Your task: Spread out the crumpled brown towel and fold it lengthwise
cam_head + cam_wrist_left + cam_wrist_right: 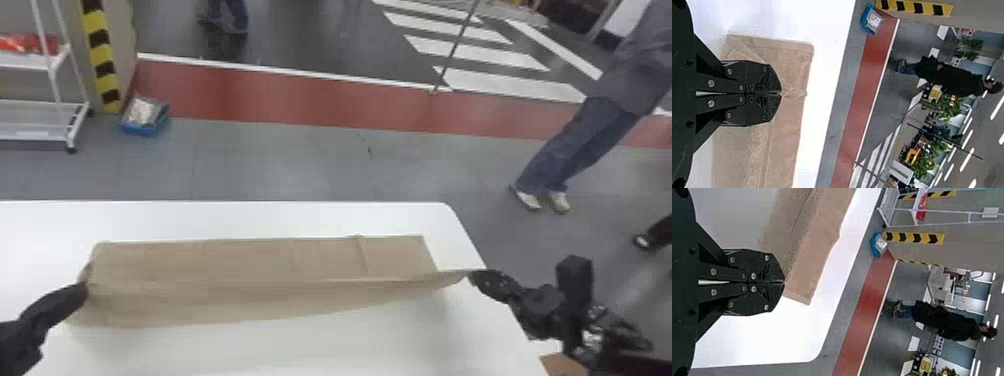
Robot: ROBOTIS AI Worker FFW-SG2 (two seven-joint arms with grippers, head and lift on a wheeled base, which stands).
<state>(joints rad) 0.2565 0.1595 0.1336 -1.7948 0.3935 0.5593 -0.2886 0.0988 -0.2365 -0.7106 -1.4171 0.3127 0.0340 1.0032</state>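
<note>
Brown towel is lying across white tabletop, left gripper and right gripper pinching opposite ends of its raised part, presumably tensioning it for an even lengthwise fold.

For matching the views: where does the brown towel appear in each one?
Head view: the brown towel runs lengthwise across the table.
Left wrist view: its left end, gripped by the left pincer.
Right wrist view: its right end, gripped by the right pincer.
Shared landmark: the red floor strip, beyond the table.
</note>
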